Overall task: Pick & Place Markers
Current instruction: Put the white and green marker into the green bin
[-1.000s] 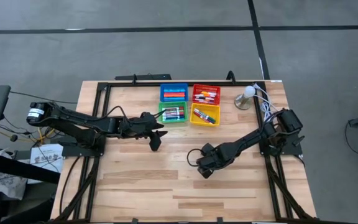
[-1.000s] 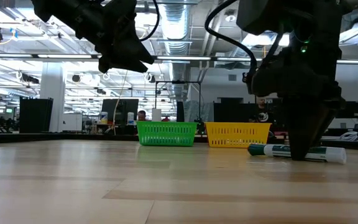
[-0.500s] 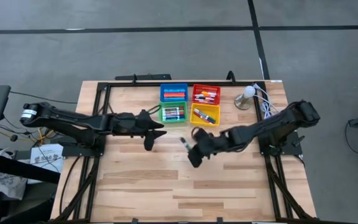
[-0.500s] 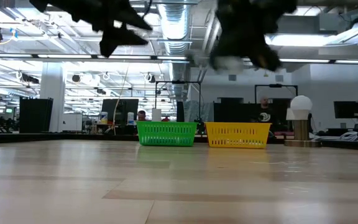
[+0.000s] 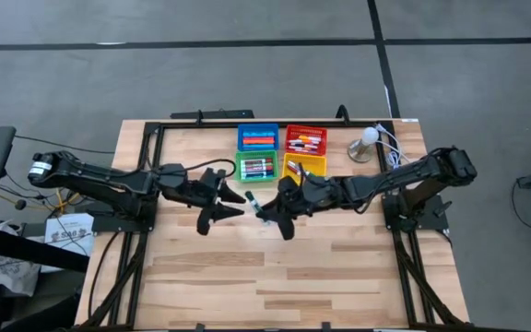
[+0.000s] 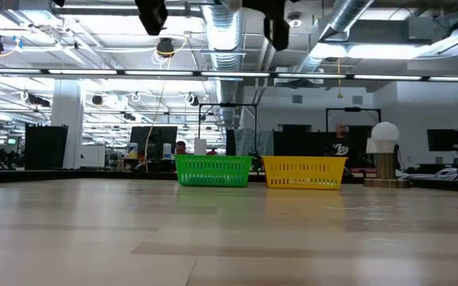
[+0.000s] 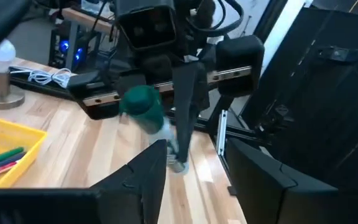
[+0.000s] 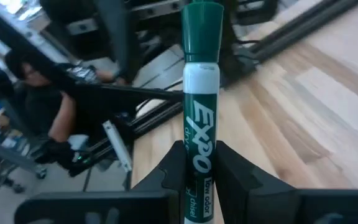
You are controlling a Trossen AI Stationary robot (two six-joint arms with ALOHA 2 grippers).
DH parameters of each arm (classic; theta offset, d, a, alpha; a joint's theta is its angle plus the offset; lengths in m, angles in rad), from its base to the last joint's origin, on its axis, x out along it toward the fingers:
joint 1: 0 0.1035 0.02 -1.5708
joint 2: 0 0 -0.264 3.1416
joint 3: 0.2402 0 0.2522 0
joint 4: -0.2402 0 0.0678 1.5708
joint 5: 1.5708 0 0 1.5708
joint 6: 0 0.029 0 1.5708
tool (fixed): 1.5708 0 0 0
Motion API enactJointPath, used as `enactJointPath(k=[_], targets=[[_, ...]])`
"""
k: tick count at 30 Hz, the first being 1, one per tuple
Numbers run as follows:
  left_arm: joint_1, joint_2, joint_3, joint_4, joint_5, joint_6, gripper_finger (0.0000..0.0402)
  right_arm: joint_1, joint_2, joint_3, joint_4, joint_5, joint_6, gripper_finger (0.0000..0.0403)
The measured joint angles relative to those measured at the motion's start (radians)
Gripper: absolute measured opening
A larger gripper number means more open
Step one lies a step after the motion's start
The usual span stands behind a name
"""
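1. Wooden tabletop (image 5: 247, 267) fills your workspace, with an open workshop behind it.
2. Your green-capped marker (image 8: 199, 112) hangs above the table, just in front of the green bin (image 5: 257, 168). Judge it light, stiff and smooth-bodied, so likely to slip.
3. The right gripper (image 5: 279, 210) has its fingers clamped on the marker's lower barrel, cap pointing away.
4. The left gripper (image 5: 218, 207) faces it with fingers parted; take hold on the white barrel below the cap.
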Motion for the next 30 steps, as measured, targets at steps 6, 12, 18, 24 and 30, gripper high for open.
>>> enactJointPath(k=[6, 12, 18, 24, 30], targets=[[0.0, 0.005, 0.0, 0.009, -0.012, -0.014, 0.0167, 0.0, 0.005, 0.0, 0.074, -0.028, -0.049, 0.0044], [0.0, 0.01, 0.0, 0.042, -0.054, -0.035, 0.0167, 0.0, 0.005, -0.001, 0.084, -0.02, -0.077, 0.0044], [0.016, 0.013, 0.0, 0.079, -0.072, -0.043, 0.0167, -0.016, 0.007, -0.001, 0.104, -0.022, -0.091, 0.0044], [0.033, 0.028, 0.0, 0.1, -0.072, -0.068, 0.0167, -0.036, 0.007, 0.0, 0.13, -0.022, -0.103, 0.0044], [0.047, 0.081, 0.0, 0.183, -0.072, -0.081, 0.0167, -0.053, 0.007, 0.0, 0.146, -0.019, -0.104, 0.0044]])
